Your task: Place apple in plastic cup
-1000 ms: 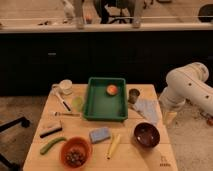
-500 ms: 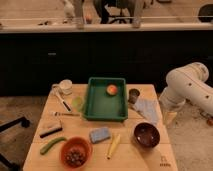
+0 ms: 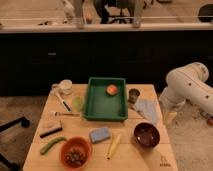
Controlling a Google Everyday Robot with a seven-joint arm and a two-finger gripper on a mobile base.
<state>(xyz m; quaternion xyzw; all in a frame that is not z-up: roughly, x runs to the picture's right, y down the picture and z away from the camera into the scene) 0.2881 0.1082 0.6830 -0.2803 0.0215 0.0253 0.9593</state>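
The apple (image 3: 112, 89), small and orange-red, lies in the far right part of the green tray (image 3: 95, 107) on the wooden table. The plastic cup (image 3: 78, 103), short and pale yellow-green, stands on the table just left of the tray. My white arm (image 3: 187, 87) hangs off the table's right side. My gripper (image 3: 170, 118) points down beside the table's right edge, well right of the apple and far from the cup, with nothing seen in it.
A white mug (image 3: 65, 86) stands at the back left and a grey metal cup (image 3: 133, 95) right of the tray beside a cloth (image 3: 147, 109). At the front are a dark bowl (image 3: 146, 135), an orange bowl (image 3: 76, 151), a blue sponge (image 3: 100, 134) and a banana-like item (image 3: 113, 146).
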